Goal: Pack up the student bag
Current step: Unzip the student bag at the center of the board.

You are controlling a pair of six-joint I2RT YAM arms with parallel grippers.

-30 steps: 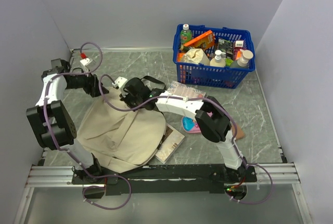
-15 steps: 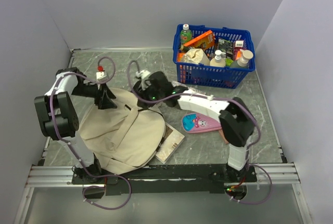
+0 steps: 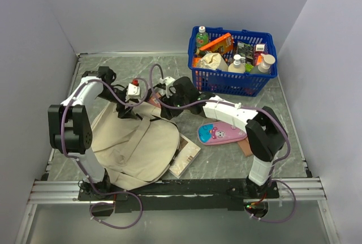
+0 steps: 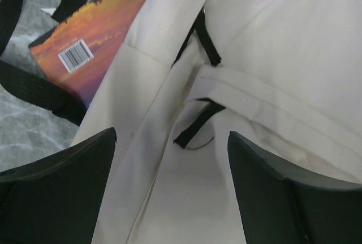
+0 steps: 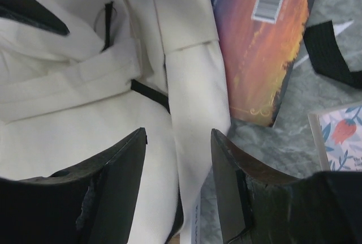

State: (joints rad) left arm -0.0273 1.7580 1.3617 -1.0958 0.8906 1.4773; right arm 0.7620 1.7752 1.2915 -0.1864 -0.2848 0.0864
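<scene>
Grey, seemingly marbled table (image 3: 294, 119), pale-walled, bears the student bag (image 3: 133, 145).

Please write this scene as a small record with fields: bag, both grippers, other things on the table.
bag: student bag, beige, lying flat on the table
left gripper: open, above the bag's fabric, empty
right gripper: open, over the bag's edge, empty
book: orange book, partly covered by the bag
case: pink pencil case, right of the bag
basket: blue basket, far right, full
</scene>
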